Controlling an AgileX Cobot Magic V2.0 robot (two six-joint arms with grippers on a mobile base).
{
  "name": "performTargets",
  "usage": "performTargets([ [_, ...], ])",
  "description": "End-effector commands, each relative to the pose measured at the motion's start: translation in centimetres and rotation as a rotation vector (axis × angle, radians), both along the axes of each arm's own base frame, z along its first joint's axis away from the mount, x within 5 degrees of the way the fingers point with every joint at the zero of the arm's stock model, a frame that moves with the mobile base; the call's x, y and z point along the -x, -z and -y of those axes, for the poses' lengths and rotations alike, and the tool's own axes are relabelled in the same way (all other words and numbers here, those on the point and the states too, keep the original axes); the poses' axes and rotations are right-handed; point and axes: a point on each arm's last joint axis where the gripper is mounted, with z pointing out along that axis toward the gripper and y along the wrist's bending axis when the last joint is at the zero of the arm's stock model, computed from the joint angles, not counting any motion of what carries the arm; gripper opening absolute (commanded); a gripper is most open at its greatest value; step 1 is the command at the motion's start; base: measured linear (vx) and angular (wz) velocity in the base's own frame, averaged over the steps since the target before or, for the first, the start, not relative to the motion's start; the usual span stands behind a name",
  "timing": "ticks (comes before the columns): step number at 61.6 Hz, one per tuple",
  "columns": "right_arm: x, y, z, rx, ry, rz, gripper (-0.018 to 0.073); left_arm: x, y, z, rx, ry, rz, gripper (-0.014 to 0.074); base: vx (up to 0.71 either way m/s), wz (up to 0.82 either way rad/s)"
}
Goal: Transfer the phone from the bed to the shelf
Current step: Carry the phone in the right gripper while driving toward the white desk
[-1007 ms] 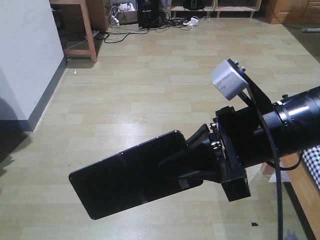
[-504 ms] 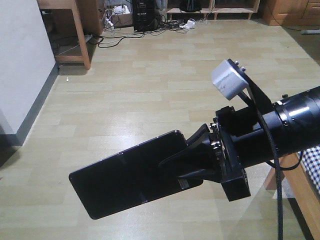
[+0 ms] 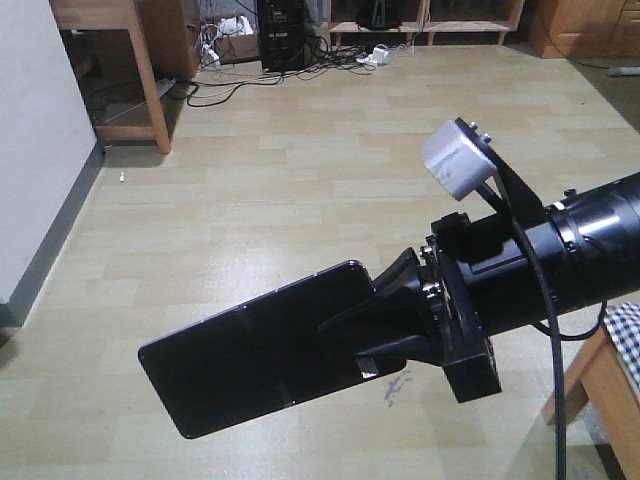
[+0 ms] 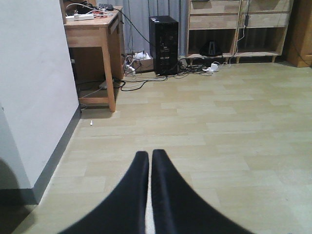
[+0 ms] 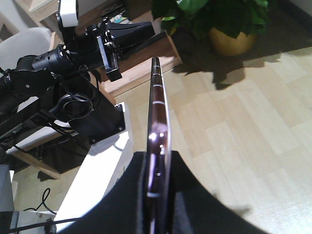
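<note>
The slim black phone [image 3: 250,355] is held tilted above the floor, one end clamped in my right gripper [image 3: 350,335]. In the right wrist view the phone [image 5: 158,112] shows edge-on, glossy with a pinkish rim, and the right gripper [image 5: 158,156] is shut on it. My left gripper [image 4: 149,153] is shut with nothing in it, pointing across the floor. A light wooden shelf [image 4: 236,29] stands against the far wall. A corner of the bed [image 3: 625,330], checked cloth over a wooden frame, shows at the right edge.
A wooden desk [image 4: 95,39] stands at the left by a white wall [image 4: 34,92]. A black computer tower [image 4: 163,44] and tangled cables [image 4: 141,80] lie on the floor near it. A potted plant [image 5: 229,29] stands behind.
The desk, wall and cables have slid left and down in the front view, and more of the bed frame shows. The right arm holds the phone the same way.
</note>
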Motion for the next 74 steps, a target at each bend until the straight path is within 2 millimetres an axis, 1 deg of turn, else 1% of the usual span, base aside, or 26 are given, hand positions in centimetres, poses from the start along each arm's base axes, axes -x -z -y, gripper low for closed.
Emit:
performTargets([
  [1, 1.19, -2.15, -0.14, -0.103, -0.056, -0.002, -0.0001, -0.05, -0.61, -0.06, 0.007, -0.006, 0.076, 0.0001, 0.31, 0.02],
  [74, 1.19, -2.18, -0.15, -0.106, -0.056, -0.002, -0.0001, -0.05, -0.61, -0.06, 0.007, -0.006, 0.076, 0.0001, 0.38, 0.0],
])
